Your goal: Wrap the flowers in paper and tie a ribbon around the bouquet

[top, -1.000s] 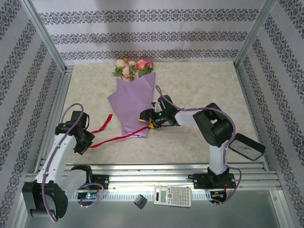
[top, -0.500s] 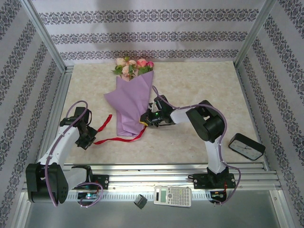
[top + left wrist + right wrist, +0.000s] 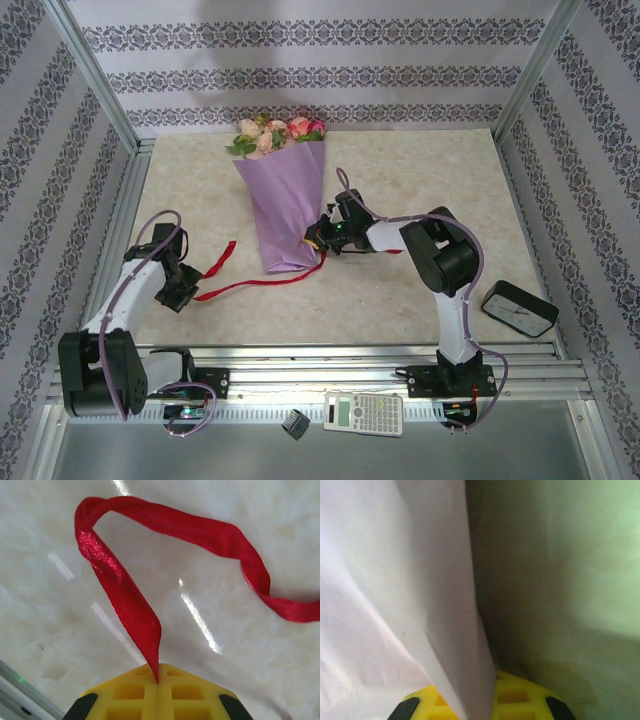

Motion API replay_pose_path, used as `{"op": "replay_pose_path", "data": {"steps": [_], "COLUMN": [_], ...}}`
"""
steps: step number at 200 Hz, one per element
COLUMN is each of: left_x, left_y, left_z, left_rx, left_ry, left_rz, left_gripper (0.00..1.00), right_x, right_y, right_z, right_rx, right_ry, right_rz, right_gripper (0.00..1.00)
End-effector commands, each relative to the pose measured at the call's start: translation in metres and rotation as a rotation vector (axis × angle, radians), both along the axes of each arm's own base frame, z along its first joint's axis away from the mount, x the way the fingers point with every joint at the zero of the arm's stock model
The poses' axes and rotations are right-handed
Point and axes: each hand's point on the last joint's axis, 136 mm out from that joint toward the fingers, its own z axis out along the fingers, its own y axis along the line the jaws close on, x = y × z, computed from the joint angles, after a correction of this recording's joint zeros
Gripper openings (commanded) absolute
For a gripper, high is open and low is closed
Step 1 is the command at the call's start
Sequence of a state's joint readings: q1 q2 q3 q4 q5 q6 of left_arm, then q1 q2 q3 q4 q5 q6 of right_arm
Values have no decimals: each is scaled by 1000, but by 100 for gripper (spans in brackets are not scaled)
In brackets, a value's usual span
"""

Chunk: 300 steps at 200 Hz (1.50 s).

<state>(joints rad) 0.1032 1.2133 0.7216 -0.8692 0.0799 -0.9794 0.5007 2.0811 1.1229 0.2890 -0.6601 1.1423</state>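
Red ribbon [image 3: 125, 600] is pinched between your left fingers [image 3: 190, 702] at the top view's lower left, and it trails across the desk [image 3: 400, 290] to the foot of the bouquet [image 3: 285, 205]. Your right fingers [image 3: 520, 697] are clamped on the paper [image 3: 395, 605] at the cone's right edge, mid-frame. The flowers [image 3: 275, 133] lie at the upper end.

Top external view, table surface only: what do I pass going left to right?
left gripper → bouquet → right gripper, at the bouquet's right edge → clock. The ribbon is left out: it runs from the left gripper to below the bouquet.
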Motion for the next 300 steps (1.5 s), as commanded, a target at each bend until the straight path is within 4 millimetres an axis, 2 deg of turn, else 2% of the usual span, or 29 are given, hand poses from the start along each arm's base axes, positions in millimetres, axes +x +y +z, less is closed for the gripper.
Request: {"op": "replay_pose_path", "data": {"steps": [1, 19, 51, 81, 95, 124, 169, 187, 205, 222, 234, 252, 266, 282, 300], "left_x": [43, 73, 104, 111, 106, 77, 25, 4, -26, -50, -58, -58, -51, -40, -10], "left_y": [2, -1, 3, 4, 0, -11, 2, -10, -20, -15, -5, 10, 16, 15, 13], "left_z": [3, -1, -4, 3, 5, 11, 36, 25, 8, 7, 13, 30, 41, 36, 26], "left_rx": [-28, -62, -71, -79, -99, -139, -62, -120, -161, -115, -56, 33, 64, 49, 21], "left_ry": [-104, -131, -124, -90, -94, -68, -28, 5, 49, 96, 120, 144, 130, 119, 47], "left_rz": [3, -6, -10, -22, -30, -61, -89, -78, -52, -56, -67, -78, -80, -73, -59], "left_gripper": [0, 0, 0, 0, 0, 0, 0, 0, 0, 0, 0, 0, 0, 0, 0], "right_x": [10, 1, -3, 6, 12, 28, 39, 44, 46, 45, 42, 39, 36, 37, 38], "right_y": [1, -4, -11, -13, -9, 0, 19, 28, 39, 46, 48, 46, 45, 45, 44], "right_z": [49, 59, 69, 68, 65, 56, 29, 24, 22, 15, 6, -3, -9, -12, -11], "right_rx": [67, 85, 71, 49, 37, -18, -57, -57, -73, -83, -92, -111, -120, -121, -119], "right_ry": [-35, 16, 48, 38, 32, -4, -23, -38, -50, -40, -21, -9, 0, 1, 0], "right_rz": [-15, -8, -3, -19, -17, -16, -30, -38, -31, -23, -23, -31, -35, -42, -54], "right_gripper": [0, 0, 0, 0, 0, 0, 0, 0, 0, 0, 0, 0, 0, 0, 0]}}
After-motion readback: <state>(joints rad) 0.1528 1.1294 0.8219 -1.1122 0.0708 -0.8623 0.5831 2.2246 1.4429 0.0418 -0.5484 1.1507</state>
